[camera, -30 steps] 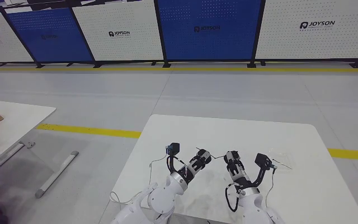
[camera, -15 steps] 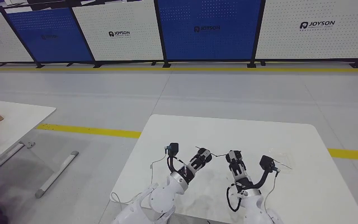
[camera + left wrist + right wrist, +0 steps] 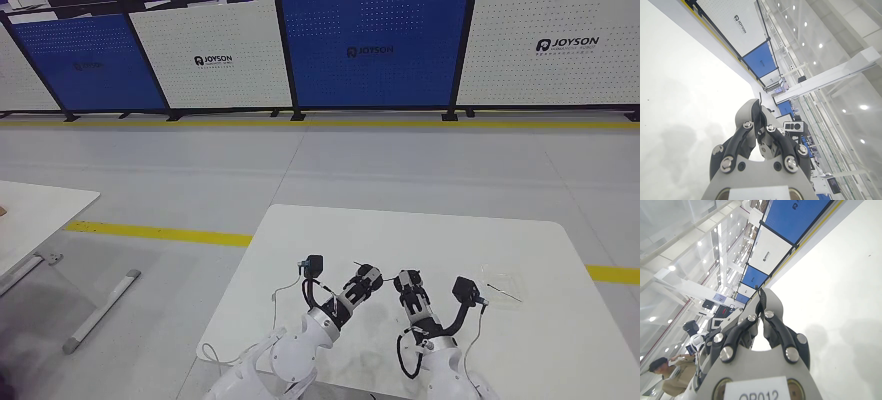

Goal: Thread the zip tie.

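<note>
A thin black zip tie spans the short gap between my two grippers, well above the middle of the white table. My left gripper is shut on one end. In the left wrist view the zip tie's pointed tail sticks out past the left gripper's closed fingers. My right gripper is shut on the other end. In the right wrist view the zip tie's small square head pokes out beyond the right gripper's tips. The two grippers face each other, almost touching.
A clear plastic bag with another black zip tie lies on the table to the right of the arms. The table's far half is bare white surface. A second white table stands off to the left across the floor.
The right arm has shifted slightly left, toward the left gripper, narrowing the gap between them. The left arm has barely moved. Both grippers keep their hold.
</note>
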Robot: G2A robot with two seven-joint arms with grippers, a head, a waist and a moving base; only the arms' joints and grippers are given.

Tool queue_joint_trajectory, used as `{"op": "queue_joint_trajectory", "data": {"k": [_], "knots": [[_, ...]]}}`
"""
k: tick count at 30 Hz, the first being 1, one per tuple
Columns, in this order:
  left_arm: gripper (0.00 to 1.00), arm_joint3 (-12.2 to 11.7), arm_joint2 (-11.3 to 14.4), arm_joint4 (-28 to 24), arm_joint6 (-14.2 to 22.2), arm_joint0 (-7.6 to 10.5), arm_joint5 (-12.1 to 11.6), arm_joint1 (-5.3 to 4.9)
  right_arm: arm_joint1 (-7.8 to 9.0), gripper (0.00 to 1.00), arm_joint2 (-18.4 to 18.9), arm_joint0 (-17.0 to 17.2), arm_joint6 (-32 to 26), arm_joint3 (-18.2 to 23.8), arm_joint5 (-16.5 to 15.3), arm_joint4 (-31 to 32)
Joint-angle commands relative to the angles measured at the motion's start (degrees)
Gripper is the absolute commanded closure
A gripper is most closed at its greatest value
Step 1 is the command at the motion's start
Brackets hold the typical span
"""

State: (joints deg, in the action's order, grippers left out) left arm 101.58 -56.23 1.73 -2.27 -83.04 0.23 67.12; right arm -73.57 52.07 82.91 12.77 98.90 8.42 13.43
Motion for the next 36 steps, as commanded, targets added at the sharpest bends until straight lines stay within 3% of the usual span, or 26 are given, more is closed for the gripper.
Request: {"op": "queue_joint_trajectory", "data": {"k": [1, 7, 14, 26, 29, 36], "knots": [[1.0, 0.02, -0.01, -0.05, 0.03, -0.01, 0.0, -0.01, 0.0, 1.0, 0.0, 0.0, 0.01, 0.0, 0.0, 0.01], [1.0, -0.02, -0.01, -0.06, 0.02, -0.02, -0.01, 0.0, -0.01, 1.0, 0.08, 0.04, 0.03, 0.03, -0.11, -0.09], [1.0, -0.55, 0.11, -1.26, 1.17, -0.06, -0.61, 0.3, -0.36, 1.0, 2.39, 1.82, 2.75, 0.99, -3.08, -1.71], [1.0, -0.57, -0.29, -2.39, 0.89, -0.36, -1.94, 0.76, -1.23, 1.0, 2.94, 2.02, 0.59, 1.2, -2.54, -2.01], [1.0, -0.7, -0.52, -2.58, 0.61, -0.31, -1.38, 0.86, -1.28, 0.79, 3.42, 2.44, -0.16, 1.73, -2.89, -2.12], [1.0, -0.64, -0.75, -2.45, 0.72, -0.11, -0.13, 1.09, -1.5, 0.81, 4.46, 3.24, -0.54, 2.18, -3.02, -1.5]]}}
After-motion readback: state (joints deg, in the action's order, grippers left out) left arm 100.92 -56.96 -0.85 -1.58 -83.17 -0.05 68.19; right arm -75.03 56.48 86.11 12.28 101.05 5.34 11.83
